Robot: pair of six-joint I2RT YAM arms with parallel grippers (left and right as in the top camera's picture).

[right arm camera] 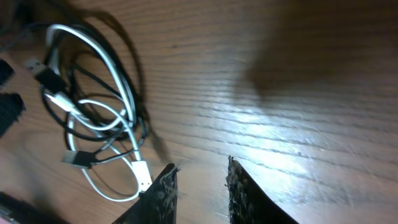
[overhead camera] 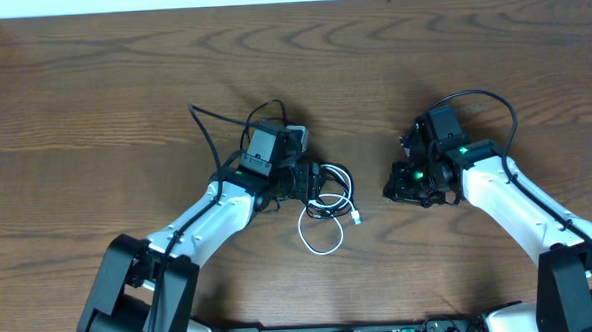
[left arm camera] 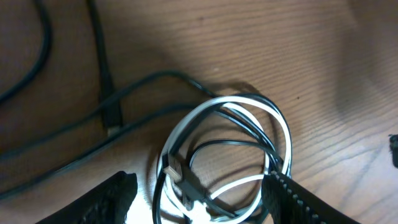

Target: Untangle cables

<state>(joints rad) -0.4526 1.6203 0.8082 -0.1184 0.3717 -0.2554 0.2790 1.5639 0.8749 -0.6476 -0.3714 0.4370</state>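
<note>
Overhead: we see the black and white cables (overhead camera: 330, 200) tangled in one loose coil near the desk (overhead camera: 102, 84) center. Left wrist: left fingers (left arm camera: 115, 196) spread wide either side of the coil, not clamping it. Right wrist: right fingers (right arm camera: 161, 190) slightly parted, empty; coil lies beside them, apart.

1. Two thin cables lie together in one bundle: one white cable (left arm camera: 286, 134) and one black cable (left arm camera: 227, 144).
2. Two robot arms: the left arm (overhead camera: 203, 215) and the right arm (overhead camera: 508, 197).
3. Two claws: the left claw (left arm camera: 199, 205) and the right claw (right arm camera: 202, 186).
4. One wooden bench (overhead camera: 93, 95).
</note>
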